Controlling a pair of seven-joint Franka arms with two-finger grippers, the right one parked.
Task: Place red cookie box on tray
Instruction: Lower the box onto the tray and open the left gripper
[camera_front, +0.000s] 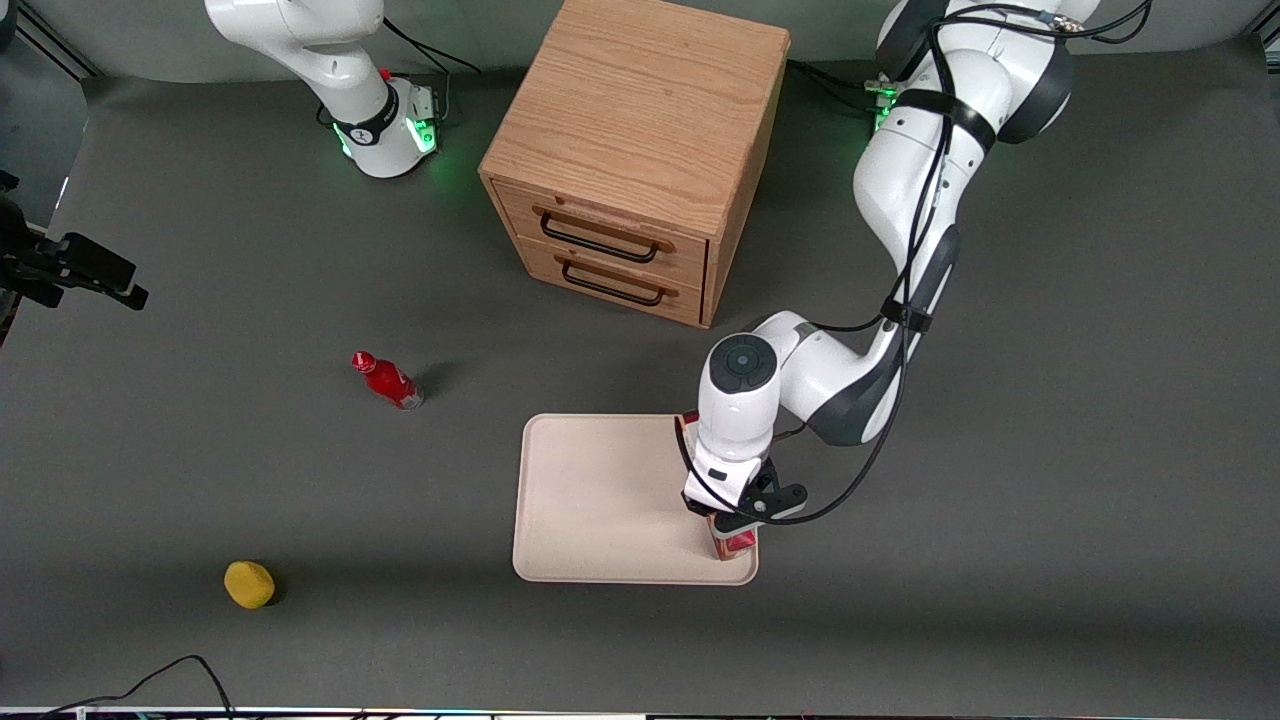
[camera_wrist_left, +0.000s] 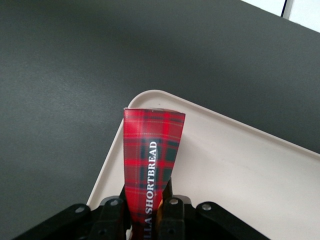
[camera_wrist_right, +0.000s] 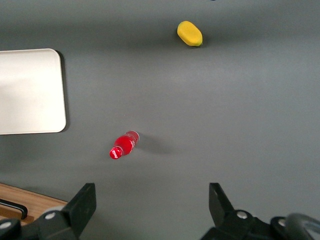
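Red cookie box (camera_wrist_left: 151, 165) is clamped by the end effector (camera_wrist_left: 146, 212) over the tray (camera_wrist_left: 240, 170).

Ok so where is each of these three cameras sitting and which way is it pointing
Front view: high, facing the robots, looking down at the table, drawer cabinet, tray; both arms show.
Left wrist view: on the working arm, looking past the gripper, jaws shut on the red cookie box over the tray.
Right wrist view: on the parked arm, looking down at the red bottle and yellow object.
All share the tray.

front: high, looking down | wrists: close | shared: tray (camera_front: 600, 500)
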